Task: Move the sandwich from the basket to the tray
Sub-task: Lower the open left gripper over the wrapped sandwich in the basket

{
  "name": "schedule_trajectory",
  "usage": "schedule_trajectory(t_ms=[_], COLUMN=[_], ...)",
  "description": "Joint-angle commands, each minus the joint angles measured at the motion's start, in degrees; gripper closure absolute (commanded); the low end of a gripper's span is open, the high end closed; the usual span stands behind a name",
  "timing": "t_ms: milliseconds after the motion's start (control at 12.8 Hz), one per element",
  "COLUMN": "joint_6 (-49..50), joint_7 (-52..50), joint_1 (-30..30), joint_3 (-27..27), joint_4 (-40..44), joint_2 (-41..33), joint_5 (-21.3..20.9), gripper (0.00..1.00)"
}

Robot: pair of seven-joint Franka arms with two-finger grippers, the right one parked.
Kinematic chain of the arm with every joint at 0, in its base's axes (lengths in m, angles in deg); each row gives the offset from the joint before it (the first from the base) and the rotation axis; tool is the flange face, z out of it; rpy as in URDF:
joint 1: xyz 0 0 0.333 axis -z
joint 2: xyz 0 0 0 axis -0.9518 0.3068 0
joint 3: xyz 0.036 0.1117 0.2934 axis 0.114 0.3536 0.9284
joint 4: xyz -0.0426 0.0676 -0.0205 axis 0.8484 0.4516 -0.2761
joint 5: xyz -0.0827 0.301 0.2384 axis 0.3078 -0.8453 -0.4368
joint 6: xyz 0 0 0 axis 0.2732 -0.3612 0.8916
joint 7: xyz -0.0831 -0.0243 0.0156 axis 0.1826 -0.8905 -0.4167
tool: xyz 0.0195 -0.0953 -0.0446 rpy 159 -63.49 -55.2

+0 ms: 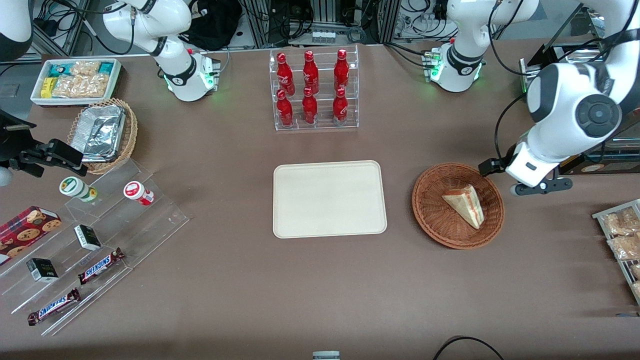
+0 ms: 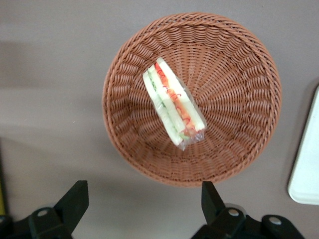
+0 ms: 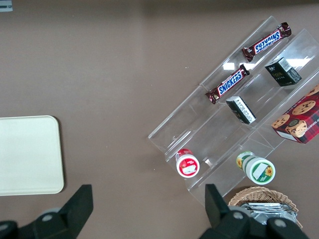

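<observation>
The job stands at its opening step, the approach: the sandwich [image 1: 464,205] lies inside the reddish-brown basket [image 1: 430,210], and the cream tray [image 1: 329,198] beside it, toward the parked arm's end of the table, holds nothing yet. The gripper [image 2: 144,201] hangs above the table just off the basket's rim, toward the working arm's end, with its two fingers [image 2: 73,200] spread wide apart and nothing between them. In the wrist view the sandwich [image 2: 173,103] shows its cut edge upward, red and green layers under clear wrap, lying aslant in the basket [image 2: 239,99] bowl, with a corner of the tray [image 2: 306,159] close by. As I judge it, the next move calls for shifting over the wedge, turning the wrist so the fingers straddle its thin bread faces, then descending without catching the woven wall; the soft bread likely wants a gentle squeeze. The surface is a plain brown table [image 1: 320,290]. Farther from the front camera than the tray stands a clear rack of red bottles [image 1: 313,90], and toward the parked arm's end sit a stepped clear stand with Snickers bars [image 1: 80,285] and a tan basket with foil [image 1: 102,132].
</observation>
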Motion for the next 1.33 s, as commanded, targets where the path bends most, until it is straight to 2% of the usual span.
schedule_trajectory(t_ms=[0,626,1017,1252], joint_6=[-8.0,-17.4,-24.0,-24.2], joint_7=[-4.6,-34.3,-45.7,-46.2], joint_1=[0.9,0.9,0.9,0.8], joint_3=[0.0,-1.6,-1.9,-2.2], joint_4=[-5.4,-5.5,-5.5,-5.5], joint_2=[-0.3,6.1,11.7,12.8], joint_5=[-0.1,-0.1,0.1,0.2], gripper=[0.00,0.00,0.00,0.00])
